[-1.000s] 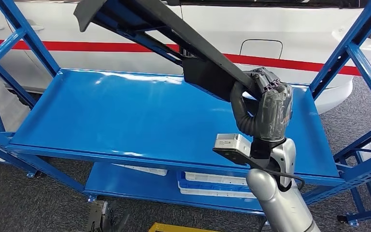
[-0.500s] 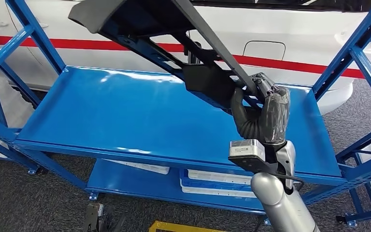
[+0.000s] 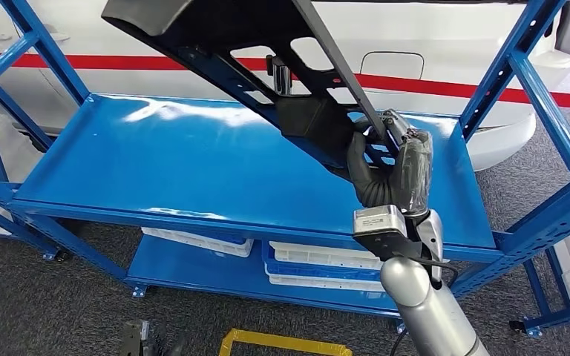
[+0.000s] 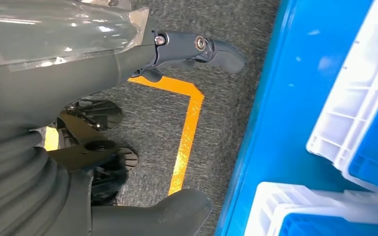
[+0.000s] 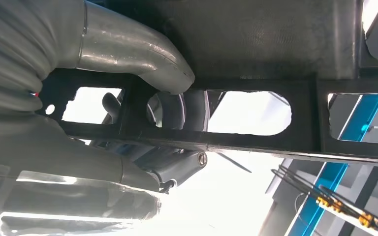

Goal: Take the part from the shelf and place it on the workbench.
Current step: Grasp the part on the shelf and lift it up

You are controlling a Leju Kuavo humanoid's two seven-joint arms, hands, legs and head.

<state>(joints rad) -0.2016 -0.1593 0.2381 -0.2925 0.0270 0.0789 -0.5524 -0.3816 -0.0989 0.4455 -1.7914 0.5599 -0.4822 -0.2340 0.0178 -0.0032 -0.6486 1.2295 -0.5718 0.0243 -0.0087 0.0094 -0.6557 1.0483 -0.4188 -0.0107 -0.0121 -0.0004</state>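
Above the blue shelf [image 3: 193,167] we see our right hand [image 3: 390,174] gripping the black part [image 3: 267,52], a long frame with cut-out windows that rises slantwise from the hand toward the far left corner of the shelf, clear of its top deck. From the right wrist, our thumb [image 5: 142,54] presses on one face of the part [image 5: 256,118] while darker fingers [image 5: 182,110] wrap through a window from the other side. Behind the shelf stands a white car [image 3: 430,44] with a red stripe. On the lower deck of the shelf lie white trays [image 3: 319,263]. Our left hand [image 4: 54,98] hangs beside the shelf over grey carpet with yellow tape [image 4: 187,132], fingers apart and holding nothing, near the white trays [image 4: 354,113].
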